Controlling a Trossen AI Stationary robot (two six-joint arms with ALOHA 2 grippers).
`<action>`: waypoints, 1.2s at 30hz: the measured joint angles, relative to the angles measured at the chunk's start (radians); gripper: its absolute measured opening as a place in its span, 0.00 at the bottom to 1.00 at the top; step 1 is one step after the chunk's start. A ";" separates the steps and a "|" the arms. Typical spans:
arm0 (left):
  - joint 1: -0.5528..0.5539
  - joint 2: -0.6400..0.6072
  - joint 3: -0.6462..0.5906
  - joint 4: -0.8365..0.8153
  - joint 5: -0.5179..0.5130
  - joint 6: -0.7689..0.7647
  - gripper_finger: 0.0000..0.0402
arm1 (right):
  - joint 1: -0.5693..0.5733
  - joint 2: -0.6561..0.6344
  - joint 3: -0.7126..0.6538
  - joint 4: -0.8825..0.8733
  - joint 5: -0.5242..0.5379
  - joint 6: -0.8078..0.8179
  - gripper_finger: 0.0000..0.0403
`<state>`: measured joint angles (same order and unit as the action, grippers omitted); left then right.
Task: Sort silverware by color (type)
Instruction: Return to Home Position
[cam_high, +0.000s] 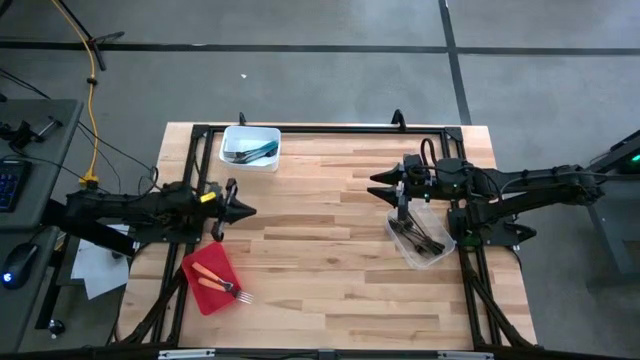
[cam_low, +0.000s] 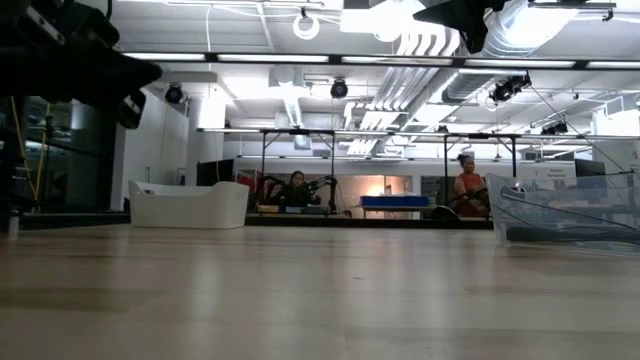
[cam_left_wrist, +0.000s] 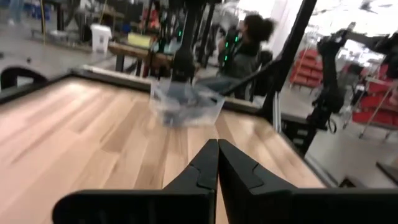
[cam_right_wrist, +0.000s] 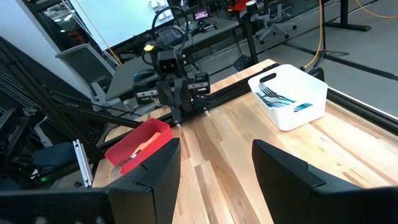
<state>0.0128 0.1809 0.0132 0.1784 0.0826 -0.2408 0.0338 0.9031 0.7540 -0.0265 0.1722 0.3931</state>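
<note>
Both aloft (left claw (cam_high: 250, 211) together, right claw (cam_high: 375, 186) apart), dark forks (cam_high: 420, 236) murky inside clear tub (cam_high: 407, 254).

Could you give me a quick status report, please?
Left gripper shut, right gripper open, both empty. Blue forks in white tub, orange forks on red tray, dark forks in clear tub. No obstruction seen.

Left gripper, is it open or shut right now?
Shut. In the left wrist view the left gripper has its two dark fingers pressed together along their length, with no gap between them.
</note>
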 joint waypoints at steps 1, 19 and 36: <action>0.000 -0.002 0.000 -0.018 0.002 0.001 0.00 | 0.000 0.000 0.000 0.000 0.000 0.000 0.46; 0.000 -0.012 0.000 -0.151 0.035 0.017 0.00 | 0.000 -0.060 0.000 -0.104 -0.084 -0.012 0.38; 0.000 -0.012 0.000 -0.151 0.035 0.016 0.00 | 0.000 -0.539 -0.392 0.125 -0.069 -0.141 0.01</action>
<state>0.0128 0.1692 0.0135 0.0274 0.1173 -0.2243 0.0338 0.3637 0.3617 0.0986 0.1032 0.2517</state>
